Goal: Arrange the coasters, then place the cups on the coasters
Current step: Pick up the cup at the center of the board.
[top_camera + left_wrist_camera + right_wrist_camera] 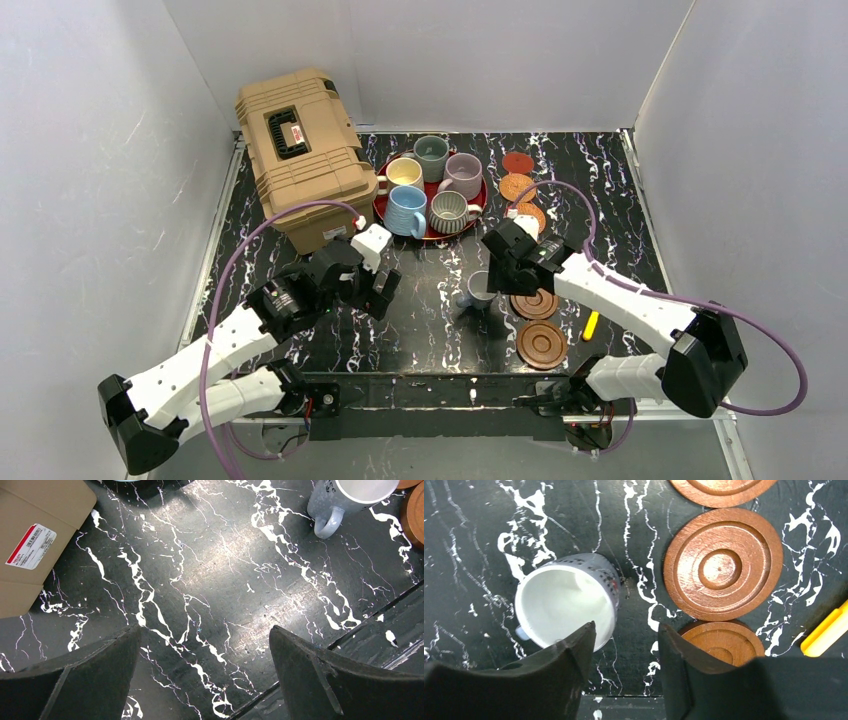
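Step now: The robot looks set to put the small grey-blue mug [566,602] on a wood coaster [723,562].
Where the mug is: It stands upright on the black marble table [210,555]. It is just beside that wood coaster and not on it yet.
Right side: The right gripper [626,630] has its jaws part way apart. Bare table shows between them, so it grips nothing. One finger [569,665] hangs over the mug's rim and the other stays outside.
Left side: The left gripper [205,635] is spread wide and holds nothing. It hangs over bare table, well apart from the mug.
Other mugs: The cream-yellow mug [404,172], grey-green mug [432,153], lilac mug [463,172], ribbed blue mug [407,210] and ribbed grey mug [450,212] wait on the red tray [484,197].
Coasters: They lie in a row on the right. The pinkish-red coaster [518,162] is farthest, then an orange woven coaster [517,186]. The wood ones are nearest.
How to do it well: It is probably best to drop one finger inside the mug, keep one outside, and squeeze the wall tight. Lift straight up so the mug does not tip. Move it over the middle ring of the coaster, set it down flat, and only then let go.
Watch out: The coaster could slide if the mug bumps its edge. A yellow thing [826,630] lies near too.
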You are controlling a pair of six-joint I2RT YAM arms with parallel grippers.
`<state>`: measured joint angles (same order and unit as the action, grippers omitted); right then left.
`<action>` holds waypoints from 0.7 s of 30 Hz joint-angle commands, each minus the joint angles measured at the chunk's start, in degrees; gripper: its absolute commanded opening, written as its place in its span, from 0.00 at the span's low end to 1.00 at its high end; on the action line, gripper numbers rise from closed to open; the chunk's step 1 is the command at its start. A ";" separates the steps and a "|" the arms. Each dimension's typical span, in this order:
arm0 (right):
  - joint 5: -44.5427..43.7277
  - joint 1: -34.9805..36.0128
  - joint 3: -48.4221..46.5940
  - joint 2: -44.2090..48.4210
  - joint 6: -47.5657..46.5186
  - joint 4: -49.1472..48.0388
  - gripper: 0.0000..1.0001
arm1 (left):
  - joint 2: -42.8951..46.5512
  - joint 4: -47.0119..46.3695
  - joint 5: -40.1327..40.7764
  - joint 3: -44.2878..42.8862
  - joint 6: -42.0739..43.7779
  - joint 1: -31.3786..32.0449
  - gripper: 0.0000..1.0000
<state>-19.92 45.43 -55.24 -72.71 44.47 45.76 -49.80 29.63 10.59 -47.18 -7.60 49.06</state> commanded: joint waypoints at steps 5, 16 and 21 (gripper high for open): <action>-4.93 0.27 4.42 0.10 4.56 -5.03 0.41 | 1.24 1.49 1.71 -0.02 -0.33 -0.26 0.98; -5.49 0.27 1.60 -1.85 5.46 -5.00 0.01 | 1.81 1.73 2.06 0.07 -0.31 -0.21 0.98; -7.47 -0.04 -4.48 -1.55 4.33 -2.16 0.01 | 1.89 1.84 2.57 -0.02 -0.47 -0.23 0.98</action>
<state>-23.97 45.50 -52.51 -74.74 48.88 41.54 -48.93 30.17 11.70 -47.18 -7.73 49.06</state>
